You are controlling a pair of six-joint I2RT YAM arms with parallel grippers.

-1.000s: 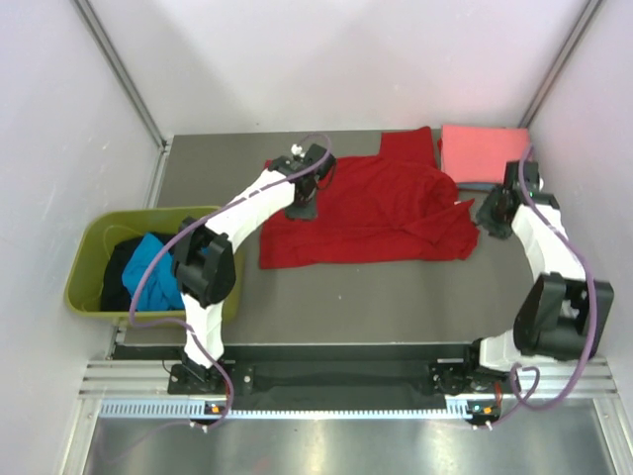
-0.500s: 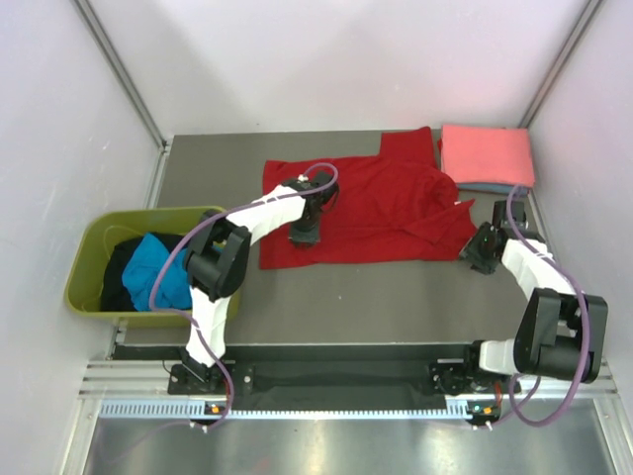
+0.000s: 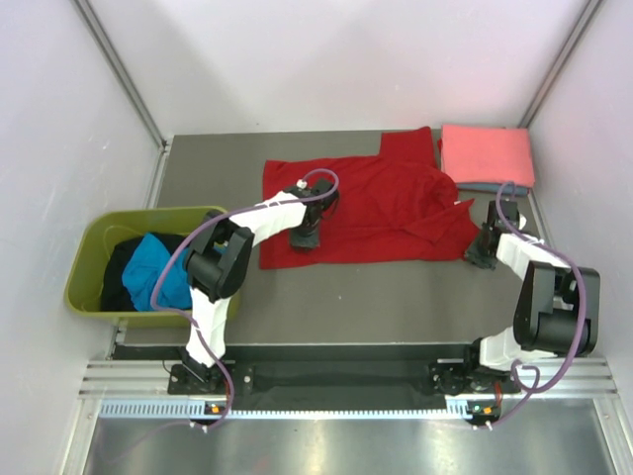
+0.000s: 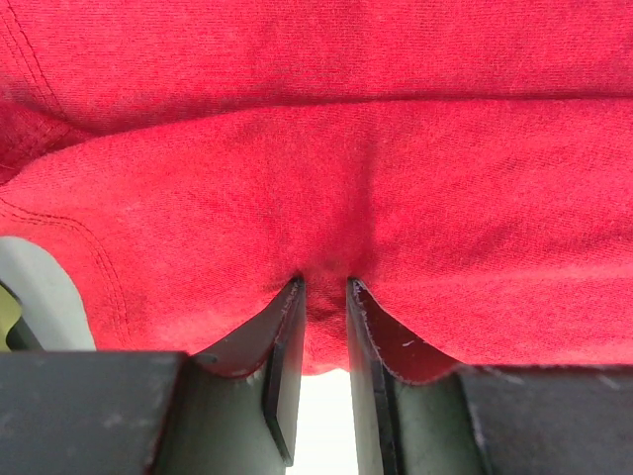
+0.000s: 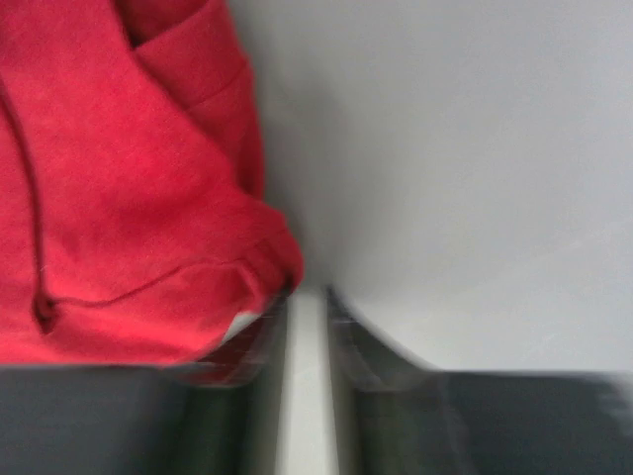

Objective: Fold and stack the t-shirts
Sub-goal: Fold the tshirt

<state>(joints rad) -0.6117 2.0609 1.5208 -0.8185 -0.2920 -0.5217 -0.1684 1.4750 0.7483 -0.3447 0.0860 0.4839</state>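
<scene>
**Two white-and-black arms with purple cables**

The left arm point(image 3: 259, 213) and right arm point(image 3: 524, 255) have white link shells between bulky black joint housings point(image 3: 211, 265), and each carries a thin, looping purple cable point(image 3: 318, 175). Behind the jaws of the left gripper point(image 4: 324, 287) sit matte dark-grey blocks point(image 4: 89, 411). Its fingers point(image 4: 287, 376) are flat black slabs with pale-flecked, scuffed edges. The right gripper point(image 5: 307, 297) looks similarly dark but is blurred.

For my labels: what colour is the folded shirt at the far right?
Salmon-pink shirt; top external view.
</scene>
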